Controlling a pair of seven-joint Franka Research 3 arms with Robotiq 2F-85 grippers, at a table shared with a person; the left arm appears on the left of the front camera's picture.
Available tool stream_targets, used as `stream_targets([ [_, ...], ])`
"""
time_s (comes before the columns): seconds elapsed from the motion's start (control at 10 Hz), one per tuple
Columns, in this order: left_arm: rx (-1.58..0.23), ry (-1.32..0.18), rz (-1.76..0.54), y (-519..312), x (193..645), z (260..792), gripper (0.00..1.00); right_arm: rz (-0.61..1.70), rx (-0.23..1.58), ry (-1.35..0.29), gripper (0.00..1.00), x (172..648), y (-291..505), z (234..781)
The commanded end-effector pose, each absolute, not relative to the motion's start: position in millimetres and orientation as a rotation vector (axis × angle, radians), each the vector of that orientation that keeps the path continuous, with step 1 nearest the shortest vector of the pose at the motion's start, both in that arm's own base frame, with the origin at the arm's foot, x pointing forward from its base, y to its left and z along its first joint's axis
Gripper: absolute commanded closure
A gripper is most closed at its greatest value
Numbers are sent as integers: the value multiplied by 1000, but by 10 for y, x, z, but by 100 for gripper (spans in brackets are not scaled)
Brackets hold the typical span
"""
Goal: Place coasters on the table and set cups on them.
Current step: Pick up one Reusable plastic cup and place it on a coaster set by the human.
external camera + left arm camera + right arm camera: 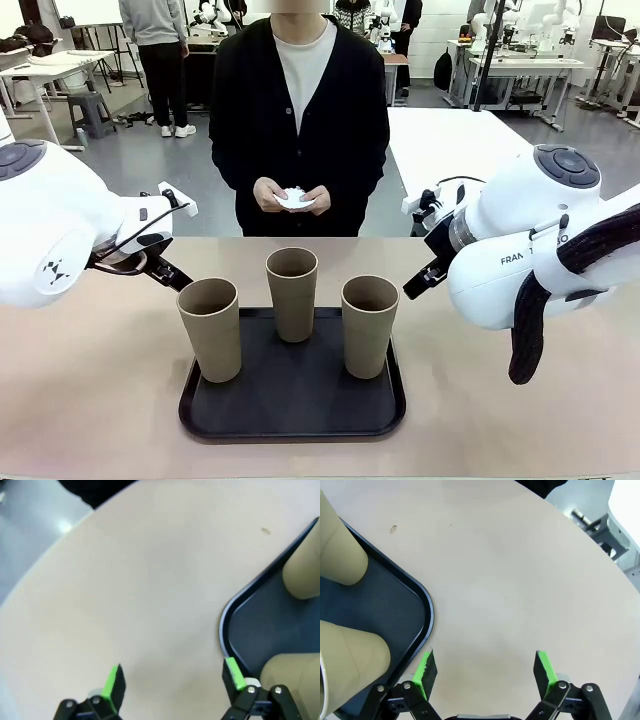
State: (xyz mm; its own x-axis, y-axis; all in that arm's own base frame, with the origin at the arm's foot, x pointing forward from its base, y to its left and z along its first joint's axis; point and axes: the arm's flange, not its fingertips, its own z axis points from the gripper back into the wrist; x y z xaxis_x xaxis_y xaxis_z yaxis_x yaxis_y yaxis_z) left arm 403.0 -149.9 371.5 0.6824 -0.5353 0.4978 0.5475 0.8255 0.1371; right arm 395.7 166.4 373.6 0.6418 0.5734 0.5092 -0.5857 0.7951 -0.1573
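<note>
The three cups (292, 295) stand on a black tray (290, 425) by the middle of the near edge of the surface (90, 380). The coasters (295, 200) are not down yet (a person at the far edge has them in both hands (270, 193)). The left claw (174, 677) and the right claw (485, 666) are wide open with nothing in them, one on each side of the tray. They should likely wait for the coasters, then lift each cup straight up. The surface is tan and bare around the tray. Behind it are a grey floor (130, 160) and a white table (450, 140).
</note>
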Motion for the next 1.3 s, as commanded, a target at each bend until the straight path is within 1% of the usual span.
stream_targets([
  [0.0, -23, -551, -607, -1499, 4030, 3715, 0, 661, 23, -572, 0, 3956, 1665, 3736],
  [0.5, -24, -551, -607, -1499, 4030, 3715, 0, 661, 23, -572, 0, 3957, 1664, 3736],
  [0.6, 94, -667, -705, -1383, 4121, 3952, 0, 552, -7, -545, 0, 4045, 1662, 3941],
  [0.7, 139, -747, -670, -1283, 4090, 4360, 0, 519, -21, -572, 0, 4015, 1626, 4238],
  [0.8, 170, -783, -706, -1238, 3940, 4832, 0, 506, -45, -574, 0, 3864, 1628, 4599],
  [0.9, 166, -733, -745, -1229, 3725, 5047, 0, 540, -63, -518, 0, 3645, 1648, 4815],
  [1.0, 123, -652, -779, -1210, 3523, 5168, 0, 552, -71, -463, 0, 3419, 1660, 4953],
  [1.1, 65, -561, -805, -1213, 3278, 5153, 0, 573, -93, -399, 0, 3147, 1624, 5003],
  [1.2, 30, -492, -799, -1190, 2956, 5164, 0, 575, -155, -339, 0, 2752, 1631, 5036],
])
